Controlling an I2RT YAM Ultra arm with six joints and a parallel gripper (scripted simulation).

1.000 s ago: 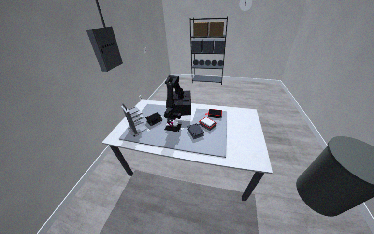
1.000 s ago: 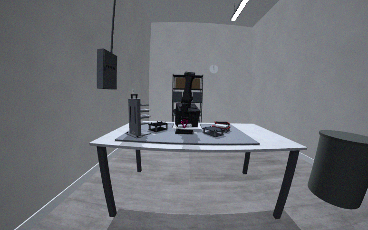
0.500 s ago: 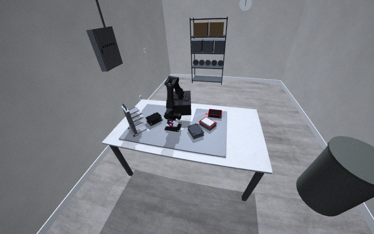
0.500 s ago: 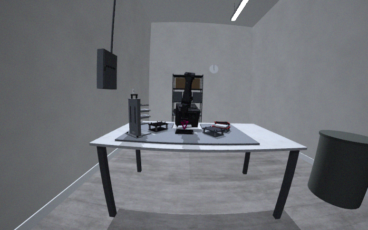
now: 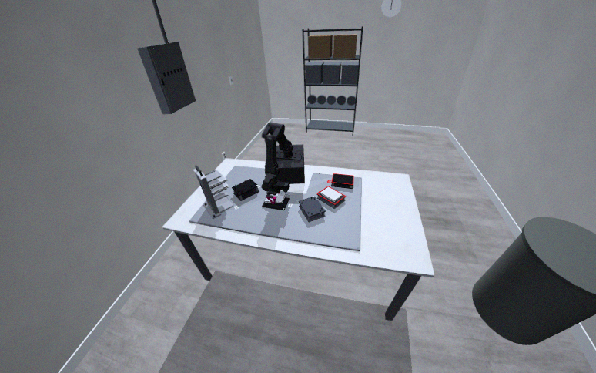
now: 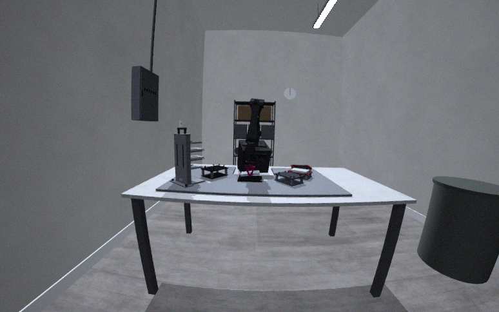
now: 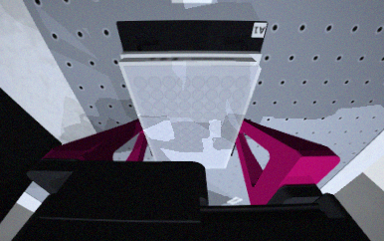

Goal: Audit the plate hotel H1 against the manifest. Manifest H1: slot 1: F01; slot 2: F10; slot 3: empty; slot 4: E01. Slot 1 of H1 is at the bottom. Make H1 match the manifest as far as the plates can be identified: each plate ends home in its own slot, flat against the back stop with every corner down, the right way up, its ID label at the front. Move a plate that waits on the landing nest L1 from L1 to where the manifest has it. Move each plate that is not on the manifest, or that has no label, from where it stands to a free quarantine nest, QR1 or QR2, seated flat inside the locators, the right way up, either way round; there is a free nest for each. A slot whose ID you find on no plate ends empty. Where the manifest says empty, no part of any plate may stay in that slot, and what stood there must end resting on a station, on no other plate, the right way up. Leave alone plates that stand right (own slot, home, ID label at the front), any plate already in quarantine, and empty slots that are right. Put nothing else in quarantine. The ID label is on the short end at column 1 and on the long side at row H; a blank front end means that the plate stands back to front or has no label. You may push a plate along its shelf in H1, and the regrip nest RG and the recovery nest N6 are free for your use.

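Observation:
My gripper (image 5: 272,199) (image 6: 250,170) (image 7: 191,120) is shut on a pale, clear-topped plate (image 5: 281,198) (image 6: 244,173) (image 7: 189,90), one magenta finger at each long side. The plate is above a low black nest (image 6: 250,179) (image 7: 189,37) with an A1 mark at its corner. No ID label is readable on it. The hotel H1 (image 5: 206,193) (image 6: 182,158) stands at the left. Its two middle shelves seem to hold pale plates (image 6: 197,149) (image 6: 197,157); their labels are too small to read. A white plate (image 5: 331,194) sits in a red-rimmed nest; another red-rimmed nest (image 5: 343,179) shows no plate.
A raised black nest (image 5: 245,189) (image 6: 215,170) stands between the hotel and my gripper. A raised dark grey nest (image 5: 312,207) (image 6: 289,176) stands to the right, in front of the red-rimmed nests. Neither shows a plate. The arm's dark base is behind the gripper.

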